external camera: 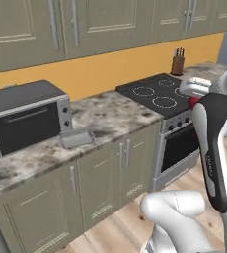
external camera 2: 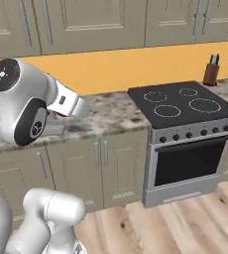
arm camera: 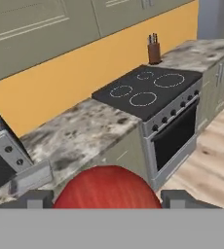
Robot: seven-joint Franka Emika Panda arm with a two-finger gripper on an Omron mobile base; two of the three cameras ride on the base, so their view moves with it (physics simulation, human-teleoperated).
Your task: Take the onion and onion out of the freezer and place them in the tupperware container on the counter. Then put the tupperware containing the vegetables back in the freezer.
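The pincer (arm camera: 107, 200) pinches a red onion (arm camera: 107, 187) at bottom centre, mid-carry; next comes lowering it into the tupperware container (external camera: 76, 138) on the counter (external camera: 110, 116), centre-left.

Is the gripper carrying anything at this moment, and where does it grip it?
Yes: a red onion sits between the gripper's two fingertips, one on each side of the ball.
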